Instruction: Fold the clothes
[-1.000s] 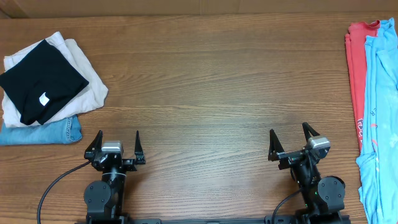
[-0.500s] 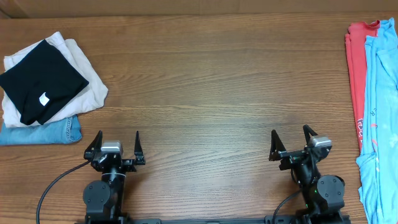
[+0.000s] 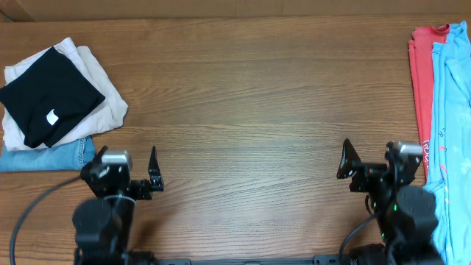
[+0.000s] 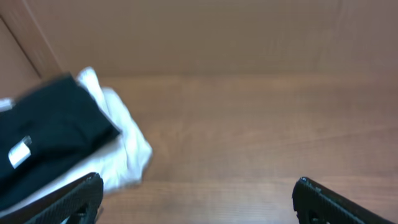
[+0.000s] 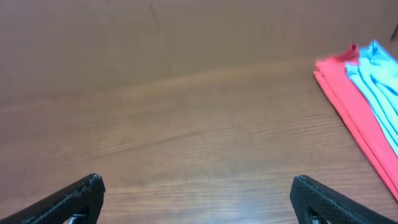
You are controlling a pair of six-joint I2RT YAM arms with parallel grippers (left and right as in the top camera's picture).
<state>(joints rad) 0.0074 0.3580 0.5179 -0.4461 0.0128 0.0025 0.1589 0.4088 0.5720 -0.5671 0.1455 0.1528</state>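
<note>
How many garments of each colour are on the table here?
Black garment: 1
Cream-white garment: 1, though its layers could be more than one piece
Blue denim garment: 1
Red garment: 1
Light blue garment: 1
Total: 5 that can be told apart by colour

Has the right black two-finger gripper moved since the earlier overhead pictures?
Yes. The right black two-finger gripper has shifted to the robot's right, closer to the light blue fabric garment that lies at that side; its jaws stand open.
</note>
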